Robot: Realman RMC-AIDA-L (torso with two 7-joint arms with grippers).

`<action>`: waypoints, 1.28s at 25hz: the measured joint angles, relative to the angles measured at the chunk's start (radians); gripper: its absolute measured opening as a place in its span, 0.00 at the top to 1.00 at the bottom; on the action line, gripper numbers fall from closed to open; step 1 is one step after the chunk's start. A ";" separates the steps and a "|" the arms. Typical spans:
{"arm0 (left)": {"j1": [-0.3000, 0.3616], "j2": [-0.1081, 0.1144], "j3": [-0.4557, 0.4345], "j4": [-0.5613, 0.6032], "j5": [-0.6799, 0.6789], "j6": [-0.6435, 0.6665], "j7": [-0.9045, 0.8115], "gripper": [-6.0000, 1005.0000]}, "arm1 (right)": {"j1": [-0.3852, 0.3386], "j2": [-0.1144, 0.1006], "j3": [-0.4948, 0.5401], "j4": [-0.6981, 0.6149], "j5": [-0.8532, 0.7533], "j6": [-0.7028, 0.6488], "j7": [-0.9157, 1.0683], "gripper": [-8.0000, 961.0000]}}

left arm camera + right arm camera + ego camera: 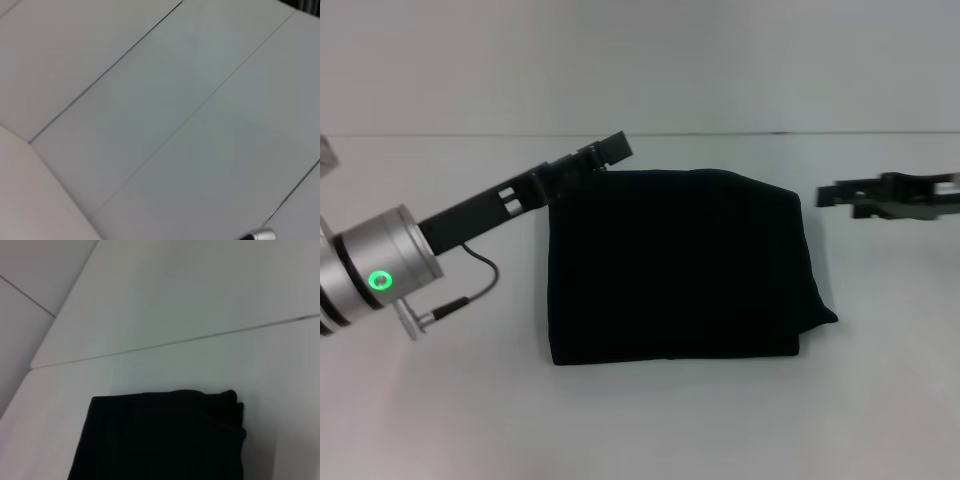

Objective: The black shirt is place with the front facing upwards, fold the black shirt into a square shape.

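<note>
Black shirt (678, 265) folded into a rough square, flat mid-table (440, 420), one corner poking out at its near right. Left gripper (610, 150) up at the shirt's far-left corner, just off the fabric, jaws open with nothing held. Right gripper (832, 195) hanging beside the shirt's right edge, apart from it, can't tell about its jaws.
</note>
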 joint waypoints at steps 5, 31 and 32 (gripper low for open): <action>0.009 0.010 0.039 0.088 0.001 -0.032 0.002 0.10 | 0.059 0.063 -0.032 0.028 0.000 0.134 0.019 0.11; 0.012 0.022 0.053 0.112 0.001 -0.113 -0.005 0.10 | 0.069 0.132 -0.077 0.058 0.010 0.331 0.036 0.11; 0.012 0.022 0.054 0.112 0.001 -0.116 -0.006 0.10 | 0.072 0.142 -0.075 0.058 0.014 0.340 0.036 0.11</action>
